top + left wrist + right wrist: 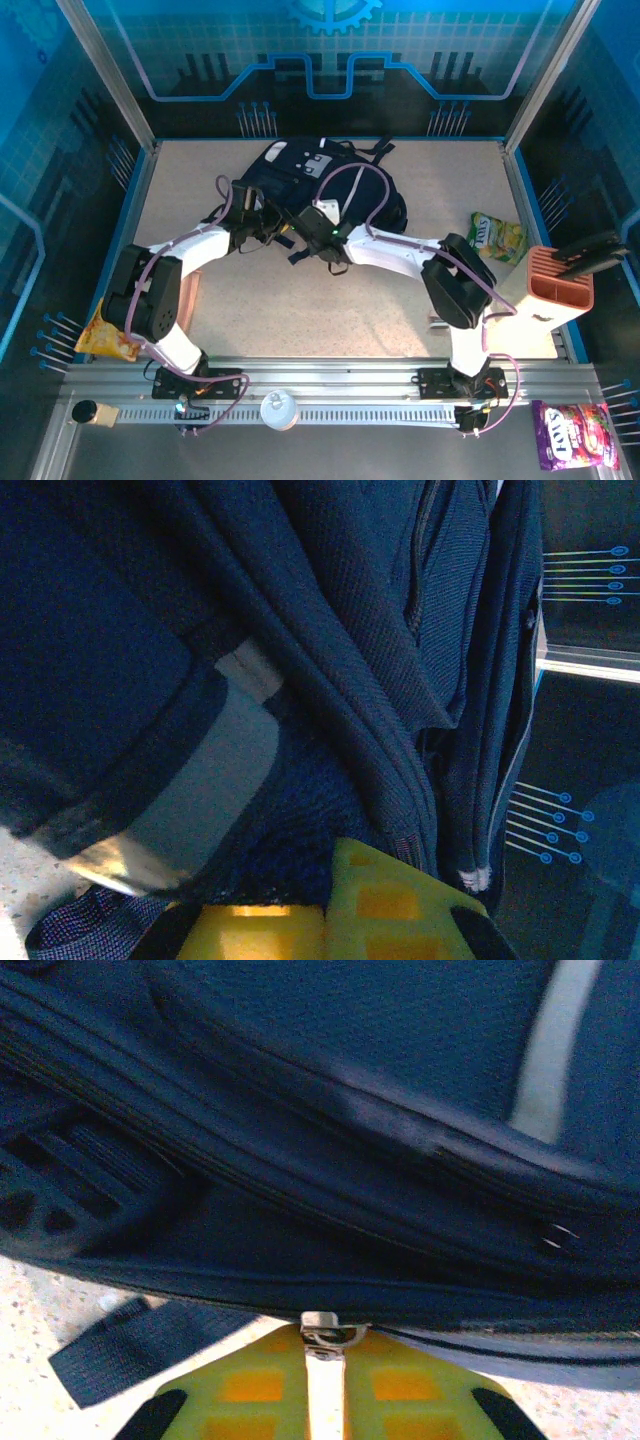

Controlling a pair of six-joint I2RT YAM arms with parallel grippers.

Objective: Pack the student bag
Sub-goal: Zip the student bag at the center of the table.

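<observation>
My left jaws are clenched on bag (283, 160) fabric, right jaws part open at the zipper pull (322, 1332). Looks like unzipping; next, pinch it and drag it along the track.

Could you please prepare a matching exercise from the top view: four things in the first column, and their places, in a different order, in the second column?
Things:
1. student bag
2. green packet
3. purple packet
4. orange packet

Places:
A. near left edge of the table
B. far middle of the table
C. near right corner of the view
D. right side of the table

Pairs: 1-B, 2-D, 3-C, 4-A
</observation>
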